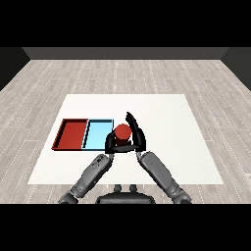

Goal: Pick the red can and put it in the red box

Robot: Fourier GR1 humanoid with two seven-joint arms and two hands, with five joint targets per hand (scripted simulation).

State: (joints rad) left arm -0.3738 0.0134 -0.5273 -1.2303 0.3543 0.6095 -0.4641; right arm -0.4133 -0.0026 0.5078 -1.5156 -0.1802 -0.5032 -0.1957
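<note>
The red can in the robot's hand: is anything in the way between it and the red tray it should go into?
The red can, held by the left hand, sits at the right edge of the light blue tray. That tray lies between it and the red tray, so the can must pass over it. Nothing stands upright along the way.

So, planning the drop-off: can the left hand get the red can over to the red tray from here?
Probably yes: the left hand curls round the red can, and only the low blue tray lies before the red tray.

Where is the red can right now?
In the head view, the red can sits near the table's middle, just right of the light blue tray, with the left hand curled round it.
</note>
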